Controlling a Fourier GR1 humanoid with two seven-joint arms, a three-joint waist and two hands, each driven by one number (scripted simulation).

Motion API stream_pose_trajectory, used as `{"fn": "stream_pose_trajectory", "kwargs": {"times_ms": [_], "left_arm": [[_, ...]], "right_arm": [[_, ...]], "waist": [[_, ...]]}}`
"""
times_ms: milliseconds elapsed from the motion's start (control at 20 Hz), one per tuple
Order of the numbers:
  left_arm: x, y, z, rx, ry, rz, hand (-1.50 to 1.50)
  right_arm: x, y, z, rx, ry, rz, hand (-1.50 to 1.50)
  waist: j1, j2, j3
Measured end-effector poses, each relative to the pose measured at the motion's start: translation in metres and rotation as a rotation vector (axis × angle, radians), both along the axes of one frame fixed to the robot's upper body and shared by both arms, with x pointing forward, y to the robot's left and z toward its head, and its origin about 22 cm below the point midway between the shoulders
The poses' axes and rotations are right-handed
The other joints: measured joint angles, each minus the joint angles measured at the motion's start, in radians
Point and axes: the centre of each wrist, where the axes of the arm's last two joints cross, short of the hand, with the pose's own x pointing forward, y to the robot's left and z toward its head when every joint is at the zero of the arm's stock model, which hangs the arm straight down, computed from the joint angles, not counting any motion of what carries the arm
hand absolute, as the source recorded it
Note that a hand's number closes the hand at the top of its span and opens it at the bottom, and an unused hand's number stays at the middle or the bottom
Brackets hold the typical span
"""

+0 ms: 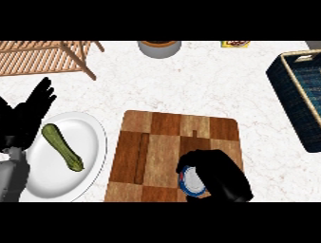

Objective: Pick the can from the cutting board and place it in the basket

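Looking down from the head view, the right hand has its fingers curled round the can, which sits at the near edge of the wooden cutting board. The left hand rests open, fingers up, beside a white plate holding a zucchini. I'd lift straight up before swinging right toward the dark blue basket, well apart.

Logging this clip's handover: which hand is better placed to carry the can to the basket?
Right. The right hand already curls round the blue-and-white can on the wooden cutting board, nearer the dark blue woven basket.
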Motion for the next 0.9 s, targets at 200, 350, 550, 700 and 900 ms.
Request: {"fn": "stream_pose_trajectory", "kwargs": {"times_ms": [200,350,550,700,900], "left_arm": [[-0.004,0.002,0.001,-0.001,0.002,0.003,0.0],[-0.003,0.001,0.003,-0.005,0.003,-0.001,0.0],[-0.003,0.002,0.004,-0.003,-0.002,-0.011,0.0],[-0.002,0.001,0.006,0.001,-0.015,-0.013,0.0],[0.002,-0.006,0.01,-0.003,-0.029,-0.038,0.0]], "right_arm": [[-0.002,0.013,-0.002,-0.016,-0.019,0.01,1.5],[0.0,0.016,-0.007,-0.02,-0.031,0.025,1.5],[0.038,0.008,-0.002,-0.03,-0.016,-0.286,1.5],[0.062,-0.012,0.003,-0.027,-0.018,-0.586,1.5],[0.095,-0.027,0.02,0.007,-0.032,-0.92,1.5]], "waist": [[0.0,-0.002,-0.001],[-0.001,-0.004,-0.001],[0.01,0.01,-0.001],[0.01,0.024,-0.002],[0.044,0.037,0.0]]}}
